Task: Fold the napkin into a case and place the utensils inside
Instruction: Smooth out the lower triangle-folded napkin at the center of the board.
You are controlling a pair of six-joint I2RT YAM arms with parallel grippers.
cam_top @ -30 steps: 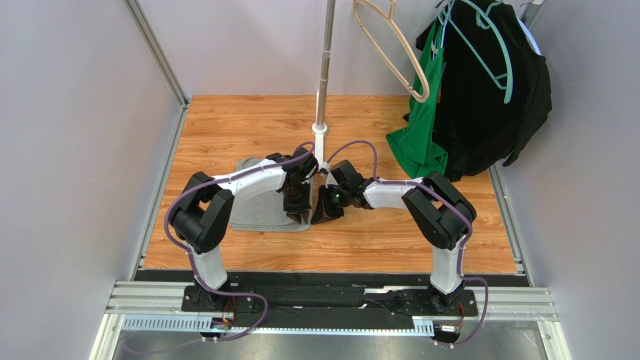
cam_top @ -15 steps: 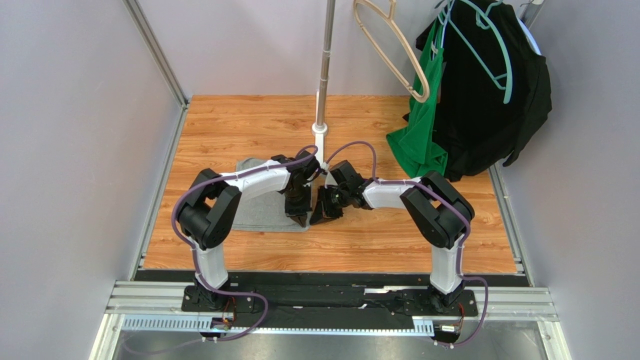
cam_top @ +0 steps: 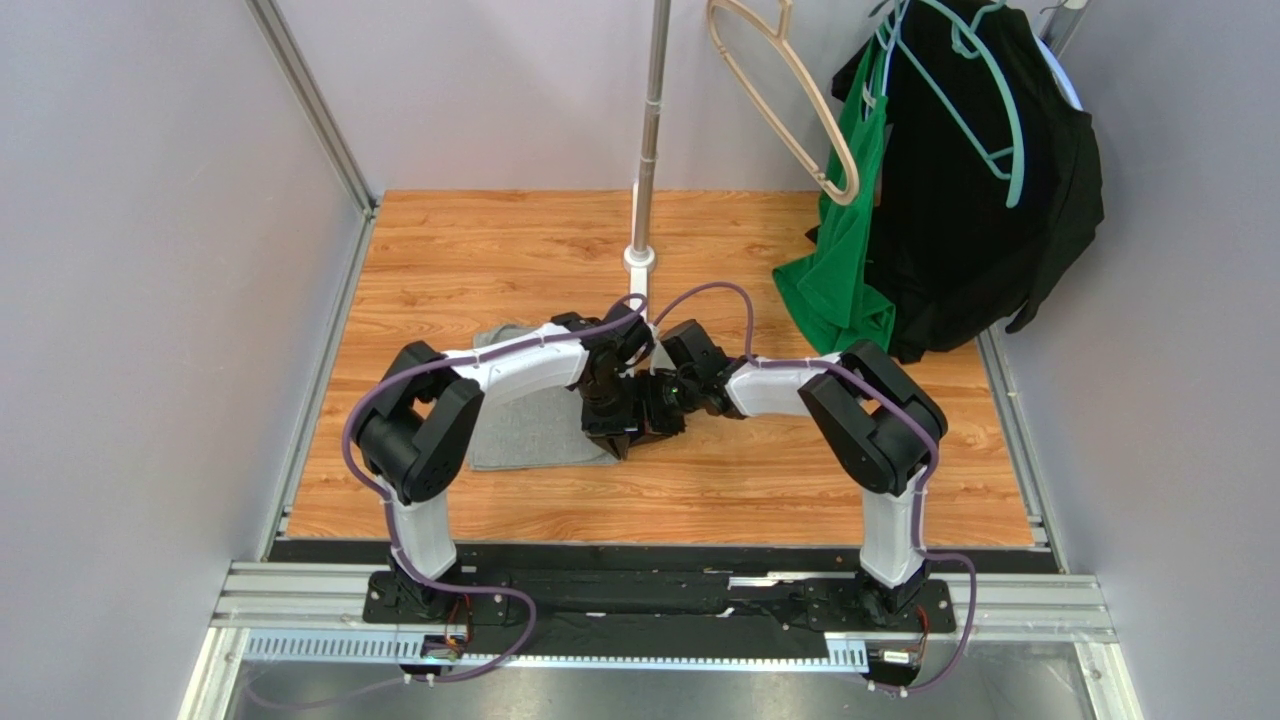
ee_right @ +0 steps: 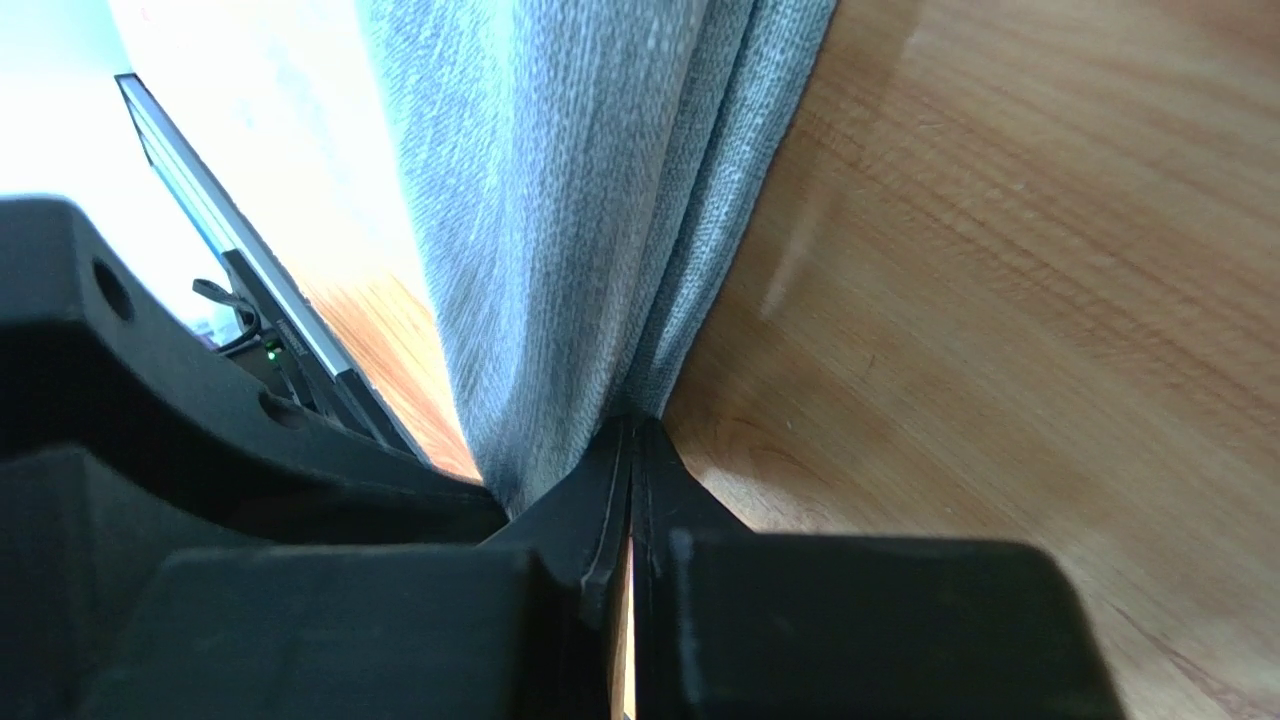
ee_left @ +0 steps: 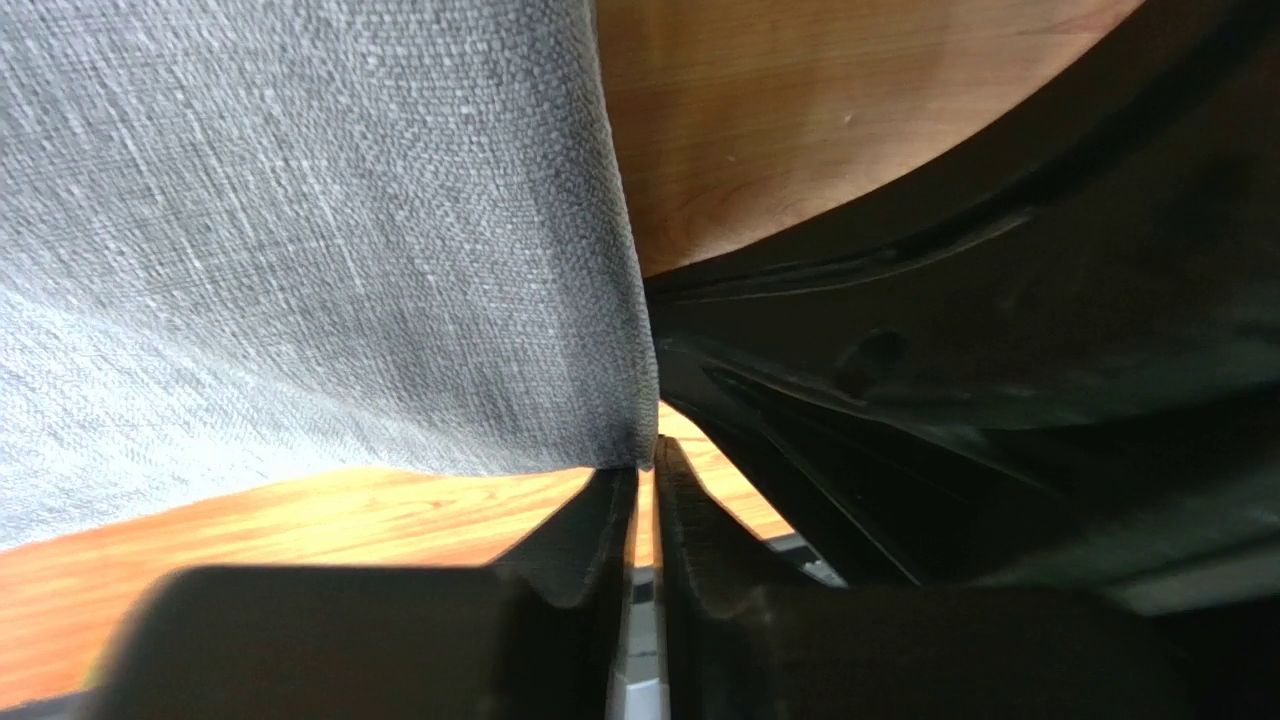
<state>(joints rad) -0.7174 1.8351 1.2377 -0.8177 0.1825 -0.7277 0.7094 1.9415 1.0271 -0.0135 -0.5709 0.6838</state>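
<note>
Regrasp: left end effector, newly narrowed on a corner of the large heather-grey cloth napkin, beside right end effector pinching its edge; folding unfinished.

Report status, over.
Left gripper pinched on napkin corner. Right gripper shut on its folded edge. No case yet. Utensils not in sight; pole stands behind grippers.

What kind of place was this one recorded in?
Likely a lab robot cell, not a home: a wood-grain tabletop boxed in by plain grey panels, arm bases bolted to an aluminium rail, and a clothes stand with hangers.
</note>
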